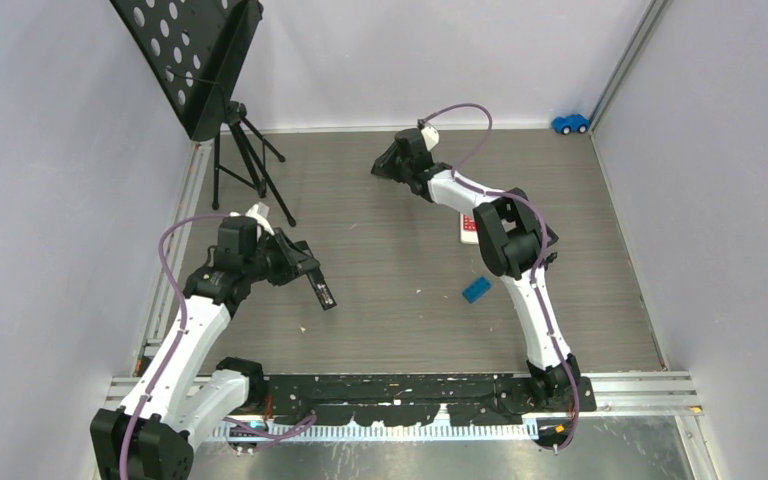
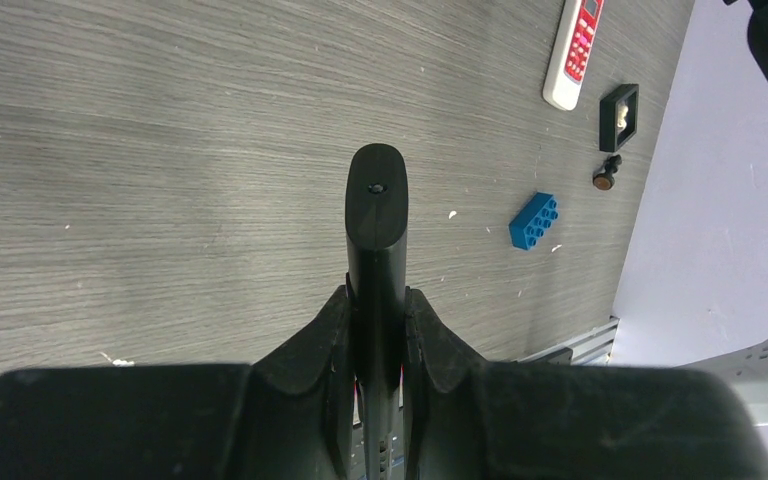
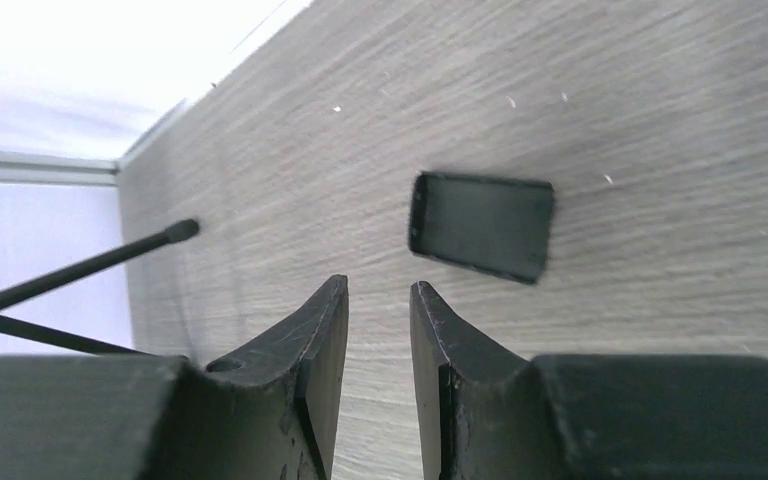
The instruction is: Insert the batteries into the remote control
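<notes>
Eyes on the left gripper: its fingers are clamped hard on a long, slim black plastic remote control, which juts straight out past the fingertips over the left side of the grey wood-grain table. From above the remote slants down toward the surface, and I cannot tell whether its far end touches.

Across at the far side, the right gripper hangs low with its fingers a little apart and nothing between them. Just beyond those fingertips a flat black rectangular plastic panel lies on the wood. A thin black tripod leg runs in from the left.

A tiny dark chess piece with a brown base lies on the table's right side, well apart from both grippers. It sits just beside a small black square frame. A slim white remote with red buttons lies near that frame, half tucked under the right arm when seen from above. A blue studded plastic brick rests nearby, on the chess piece's near side.
</notes>
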You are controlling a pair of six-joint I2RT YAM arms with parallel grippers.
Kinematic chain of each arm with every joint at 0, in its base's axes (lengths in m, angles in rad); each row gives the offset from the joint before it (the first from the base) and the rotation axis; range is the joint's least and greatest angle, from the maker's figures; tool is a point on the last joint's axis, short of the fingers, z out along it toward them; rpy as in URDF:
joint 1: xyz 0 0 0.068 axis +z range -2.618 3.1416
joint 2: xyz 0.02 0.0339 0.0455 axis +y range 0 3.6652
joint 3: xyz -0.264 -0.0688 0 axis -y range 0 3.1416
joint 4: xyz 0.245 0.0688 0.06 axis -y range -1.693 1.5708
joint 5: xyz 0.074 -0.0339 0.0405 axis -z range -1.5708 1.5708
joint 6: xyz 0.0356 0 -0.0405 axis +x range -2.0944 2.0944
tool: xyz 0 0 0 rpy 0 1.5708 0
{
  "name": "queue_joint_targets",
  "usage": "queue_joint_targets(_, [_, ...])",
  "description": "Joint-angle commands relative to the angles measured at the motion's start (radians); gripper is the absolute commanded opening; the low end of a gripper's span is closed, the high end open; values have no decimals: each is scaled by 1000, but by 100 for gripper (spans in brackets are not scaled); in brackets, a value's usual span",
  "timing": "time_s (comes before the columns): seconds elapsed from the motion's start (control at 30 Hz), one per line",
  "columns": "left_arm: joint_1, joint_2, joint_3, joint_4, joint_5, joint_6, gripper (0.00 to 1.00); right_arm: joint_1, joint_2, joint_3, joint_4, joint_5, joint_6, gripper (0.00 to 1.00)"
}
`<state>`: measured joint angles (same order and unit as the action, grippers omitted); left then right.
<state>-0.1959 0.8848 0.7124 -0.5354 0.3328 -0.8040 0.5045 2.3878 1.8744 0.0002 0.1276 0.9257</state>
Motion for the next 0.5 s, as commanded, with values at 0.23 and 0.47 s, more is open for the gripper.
queue_joint_targets(0.23, [4,-1,51,27,13,3,0,-26,158,175,-8,-48,160,31])
queue_joint_targets(0.47, [4,-11,53,15,8,11,0,-27,200,255,-187,-69,185,26])
